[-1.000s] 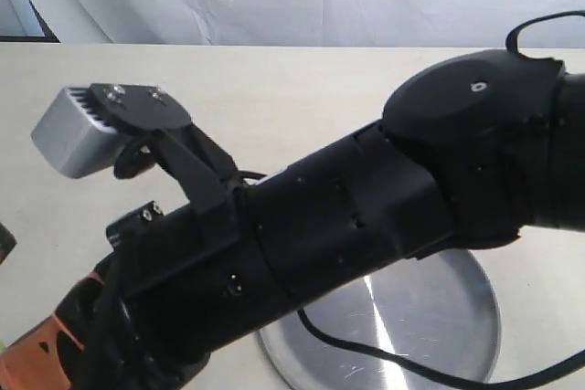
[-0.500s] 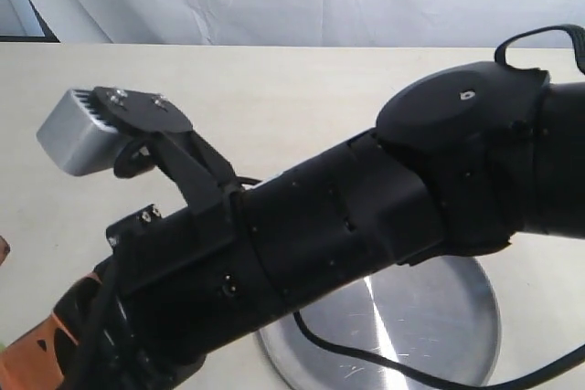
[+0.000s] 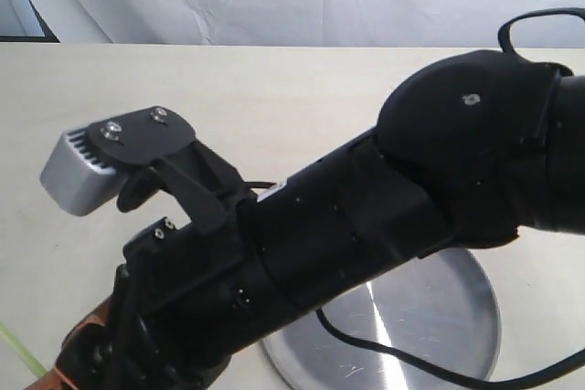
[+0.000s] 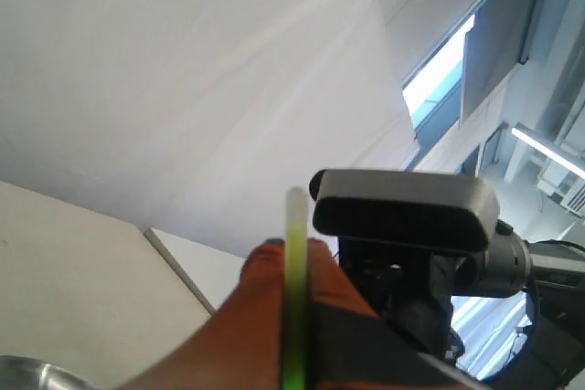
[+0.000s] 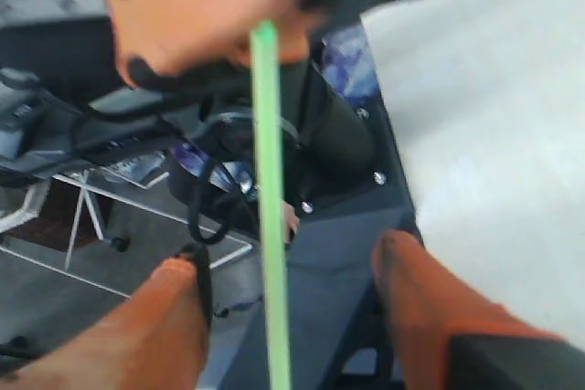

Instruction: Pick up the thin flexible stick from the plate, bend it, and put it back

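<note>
The left gripper (image 4: 292,248) is clamped on the thin flexible stick (image 4: 294,317), with its orange fingers (image 4: 260,299) pressed together and the rod pinched between them. The stick's long axis runs straight out past those fingertips. Its pale tip (image 4: 295,198) shows next to the right arm's grey wrist camera (image 4: 402,207); the gap between them cannot be judged.

The right gripper (image 5: 292,253) stands apart, with one orange finger (image 5: 174,317) on each side of the stick (image 5: 271,207). There is clear room on both sides and neither pad touches it. The rod passes lengthwise through that gap, unbent, toward the left gripper's fingers ahead.

The stick is up in the air, off the plate (image 3: 439,326). The plate lies on the table (image 3: 274,98) below and behind the right gripper, with its far rim partly covered by the black right arm (image 3: 366,216). In the exterior view only a short slanting yellow-green piece of the stick (image 3: 20,350) shows, just beside the right gripper at the frame's edge. A wide stretch of pale table lies beyond the arm.
</note>
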